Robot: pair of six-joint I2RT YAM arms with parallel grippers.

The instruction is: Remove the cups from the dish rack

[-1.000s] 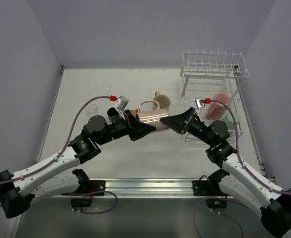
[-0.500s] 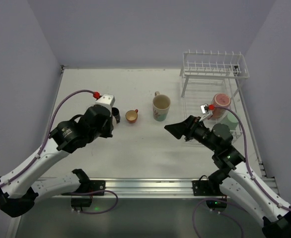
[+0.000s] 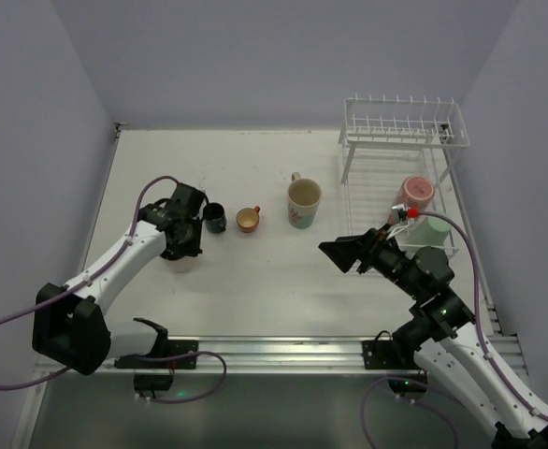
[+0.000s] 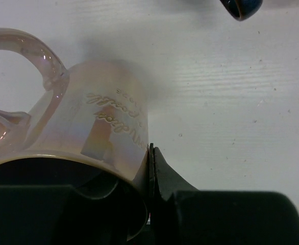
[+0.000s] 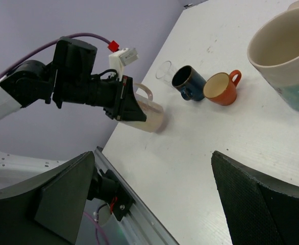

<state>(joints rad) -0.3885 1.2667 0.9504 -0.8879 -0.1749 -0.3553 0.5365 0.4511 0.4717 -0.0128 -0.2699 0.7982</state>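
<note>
My left gripper (image 3: 182, 247) is shut on the wall of a pale pink mug (image 4: 88, 127), one finger inside the rim and one outside. The pink mug (image 5: 148, 117) is tilted low over the table's left side, in front of a dark blue cup (image 3: 215, 218). An orange-red cup (image 3: 248, 220) and a cream cup (image 3: 304, 200) stand in the middle. The white dish rack (image 3: 403, 123) is at the back right, with a red-pink cup (image 3: 415, 193) and a light green cup (image 3: 434, 230) on its lower shelf. My right gripper (image 3: 339, 253) is open and empty, left of the rack.
A clear glass (image 5: 164, 72) stands left of the dark blue cup (image 5: 187, 82) near the left wall. The metal rail (image 3: 274, 351) runs along the near table edge. Walls close in the left, back and right sides.
The left arm has carried the pink mug from the table's middle to the left and lowered it. The right gripper has let go of the mug and drawn back to the right.
</note>
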